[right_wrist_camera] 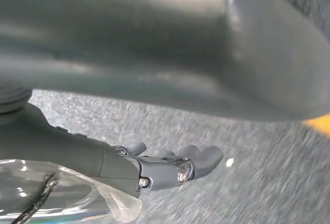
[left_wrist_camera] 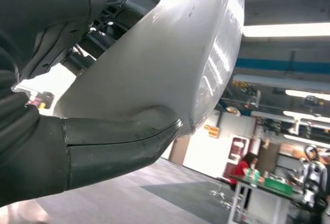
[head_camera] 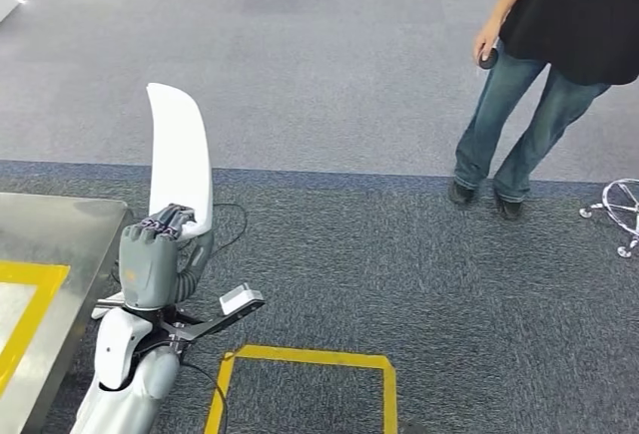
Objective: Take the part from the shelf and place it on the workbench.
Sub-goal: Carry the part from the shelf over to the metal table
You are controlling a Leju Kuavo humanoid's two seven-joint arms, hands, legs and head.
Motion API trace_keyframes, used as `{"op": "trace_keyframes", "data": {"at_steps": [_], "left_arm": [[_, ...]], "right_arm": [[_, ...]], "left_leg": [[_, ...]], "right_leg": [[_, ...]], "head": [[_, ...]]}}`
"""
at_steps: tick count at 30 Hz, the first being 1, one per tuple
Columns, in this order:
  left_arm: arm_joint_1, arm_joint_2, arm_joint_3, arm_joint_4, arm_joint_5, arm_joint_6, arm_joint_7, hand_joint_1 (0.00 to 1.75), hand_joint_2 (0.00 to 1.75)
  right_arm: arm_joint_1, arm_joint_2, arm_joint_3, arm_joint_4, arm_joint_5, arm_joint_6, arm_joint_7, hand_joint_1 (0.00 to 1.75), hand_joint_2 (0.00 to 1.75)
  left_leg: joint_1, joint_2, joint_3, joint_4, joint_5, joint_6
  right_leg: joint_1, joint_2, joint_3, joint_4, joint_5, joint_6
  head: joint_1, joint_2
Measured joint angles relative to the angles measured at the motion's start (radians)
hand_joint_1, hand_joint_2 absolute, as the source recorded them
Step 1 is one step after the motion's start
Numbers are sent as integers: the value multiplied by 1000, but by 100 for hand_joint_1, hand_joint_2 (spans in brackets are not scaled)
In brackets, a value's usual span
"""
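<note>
Open workshop floor, grey carpet (head_camera: 339, 85) in two tones, a darker band across the middle of the head view. Yellow floor tape (head_camera: 309, 359) marks a square at bottom centre.

Nearest, lower left of the frame: the left hand (head_camera: 155, 254), fingers wrapped round the lower end of a white curved part (head_camera: 180, 155), a smooth shell-like panel held upright with its tip rising toward upper left. In the left wrist view the thumb (left_wrist_camera: 116, 144) presses flat against the part's glossy face. Grip looks firm.

Just left of that hand, at the frame's left edge: the steel workbench (head_camera: 68, 229), with a yellow taped outline (head_camera: 30, 299) on its top.

Right hand (right_wrist_camera: 171, 167): hanging over carpet, fingers loosely extended, holding nothing.

Farther off, upper right: a person (head_camera: 542, 65) in jeans and a black shirt, standing, something small and dark in one hand.

Step, as I read it: carry phase, part off the shelf, not yet set down. Next move calls for swinging the part left over the bench and lowering it inside the outline before letting go.

Containers: none seen.
</note>
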Motion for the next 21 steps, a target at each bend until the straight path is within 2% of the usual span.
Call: {"op": "trace_keyframes", "data": {"at_steps": [1, 2, 3, 4, 5, 6, 7, 8, 9, 10, 11, 12, 14, 15, 16, 17, 18, 19, 20, 21], "left_arm": [[0, 0, 0, 0, 0, 0, 0, 175, 175], [2, 1, 0, 0, 0, 0, 0, 175, 175], [3, 2, -1, 1, 0, 0, 0, 175, 175], [4, 3, -1, 1, 0, 0, 0, 175, 175], [5, 4, -1, 2, 0, 0, 0, 175, 175], [4, 4, -1, 2, 0, 0, 1, 175, 175], [2, 4, -1, 2, 0, 0, 0, 175, 175], [0, 4, -1, 2, 0, 0, 0, 175, 175], [-1, 4, -1, 2, 0, 0, 1, 175, 175], [-2, 5, -1, 2, 0, 0, 1, 175, 175], [-2, 6, -1, 1, 0, 0, 1, 175, 175], [-2, 6, -1, 1, 0, 0, 1, 175, 175], [-4, 6, -1, 1, 1, 1, 1, 175, 175], [-6, 5, -1, 1, 1, 1, 2, 175, 175], [-7, 4, -1, 2, 1, 1, 2, 175, 175], [-6, 4, -2, 2, 1, 1, 3, 175, 175], [-5, 4, -2, 2, 1, 1, 4, 175, 175], [-5, 4, -2, 3, 1, 1, 4, 175, 175], [-4, 5, -2, 3, 1, 1, 5, 175, 175], [-4, 5, -2, 3, 1, 1, 6, 175, 175]], "right_arm": [[1, 0, 0, 0, 0, 0, 0, 0, 0], [3, 0, 0, 0, 0, 0, 0, 0, 0], [4, 0, 0, 0, -1, 0, 0, 0, 0], [3, 0, 0, 0, -2, 0, 0, 0, 0], [2, 0, 0, 0, -2, 0, 0, 0, 0], [1, 0, 0, 0, -2, 0, 0, 0, 0], [0, 0, 0, 0, -2, -1, 0, 0, 0], [-1, 0, 0, 0, -3, -1, 0, 0, 0], [-1, 0, 0, 0, -3, -2, 0, 0, 0], [-2, 0, 0, 0, -3, -2, 0, 0, 0], [-3, 0, 0, 0, -3, -2, 0, 0, 0], [-5, 1, 0, 0, -3, -2, -1, 0, 0], [-8, 1, 0, 0, -3, -2, -1, 0, 0], [-8, 1, 0, 0, -3, -3, -1, 0, 0], [-6, 1, 0, 0, -3, -3, -1, 0, 0], [-3, 1, 0, 0, -3, -3, -1, 0, 0], [-1, 1, 0, 0, -2, -3, -1, 0, 0], [0, 1, 0, 0, -1, -4, 0, 0, 0], [1, 1, 0, 0, 0, -4, 0, 0, 0], [0, 1, 0, 0, 2, -5, 0, 0, 0]], "left_leg": [[3, 14, -32, 70, -31, -4], [5, 20, -57, 127, -51, -7], [6, 22, -69, 154, -54, -7], [7, 25, -62, 143, -38, -6], [6, 30, -35, 92, -7, -4], [4, 44, 4, 20, 26, 1], [-2, 64, 40, -48, 48, 7], [-7, 82, 66, -98, 59, 13], [-13, 93, 77, -124, 59, 18], [-17, 91, 78, -130, 54, 22], [-17, 80, 78, -135, 56, 27], [-14, 69, 80, -140, 59, 32], [-7, 47, 87, -152, 66, 43], [-5, 37, 89, -155, 68, 46], [-4, 25, 88, -155, 68, 50], [-4, 13, 88, -155, 68, 51], [-5, -1, 88, -154, 67, 52], [-5, -16, 89, -153, 67, 52], [-4, -31, 90, -152, 67, 51], [-4, -46, 90, -149, 65, 49]], "right_leg": [[2, -15, 0, 0, -1, -2], [4, -30, 0, 0, -2, -3], [5, -45, 0, 0, -3, -4], [5, -58, 1, 0, -4, -5], [6, -71, 3, 0, -6, -4], [7, -83, 6, 0, -7, -4], [9, -94, 8, 0, -10, -2], [11, -105, 10, 0, -12, 0], [13, -115, 11, 0, -14, 3], [15, -126, 13, -2, -15, 6], [15, -137, 16, -4, -16, 10], [14, -134, 17, -3, -20, 15], [11, -85, -3, 42, -48, 24], [9, -50, -32, 97, -75, 27], [9, -27, -69, 167, -105, 29], [9, -19, -106, 233, -127, 30], [9, -16, -132, 275, -133, 31], [9, -14, -140, 277, -118, 32], [8, -12, -128, 239, -85, 31], [6, -2, -100, 170, -42, 31]], "head": [[-2, 0], [-2, 0], [-2, 0], [-2, 0], [-2, 0], [-2, 0], [-2, 0], [-2, 0], [-2, 0], [-2, 0], [-3, 0], [-2, 0], [0, 0], [3, 0], [5, 0], [8, 0], [8, 0], [8, 0], [8, 0], [8, 0]]}}
